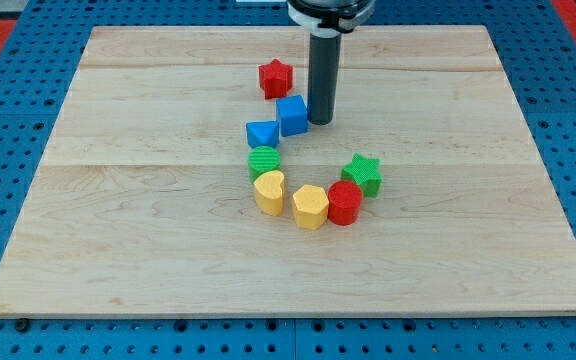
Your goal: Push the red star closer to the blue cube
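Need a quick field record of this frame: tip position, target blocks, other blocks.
tip: my tip just right of the blue cube, about touching it
red star: above-left of the blue cube, small gap between them
other blocks: blue triangle, green cylinder, yellow heart, yellow hexagon, red cylinder, green star
surface: wooden board

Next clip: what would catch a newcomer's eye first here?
The dark rod coming down from the view's top, my tip just right of the blue cube. Then the curved chain of blocks below it at mid-board, with the red star apart, up-left of the cube.
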`<state>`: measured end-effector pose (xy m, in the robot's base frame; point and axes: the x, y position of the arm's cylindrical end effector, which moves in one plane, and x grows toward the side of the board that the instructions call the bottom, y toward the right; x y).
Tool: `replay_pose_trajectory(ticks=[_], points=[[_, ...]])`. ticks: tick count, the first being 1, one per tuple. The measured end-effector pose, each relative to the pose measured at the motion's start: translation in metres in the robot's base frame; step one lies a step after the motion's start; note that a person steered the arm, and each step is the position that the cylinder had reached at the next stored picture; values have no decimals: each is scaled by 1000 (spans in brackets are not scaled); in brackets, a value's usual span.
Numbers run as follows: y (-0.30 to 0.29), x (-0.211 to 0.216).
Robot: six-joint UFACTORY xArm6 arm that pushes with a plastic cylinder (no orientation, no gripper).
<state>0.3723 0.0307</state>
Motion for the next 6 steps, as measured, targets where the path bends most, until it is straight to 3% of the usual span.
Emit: replay_pose_trajectory(ticks=[3, 6], points=[[-11, -3], [-4, -65]])
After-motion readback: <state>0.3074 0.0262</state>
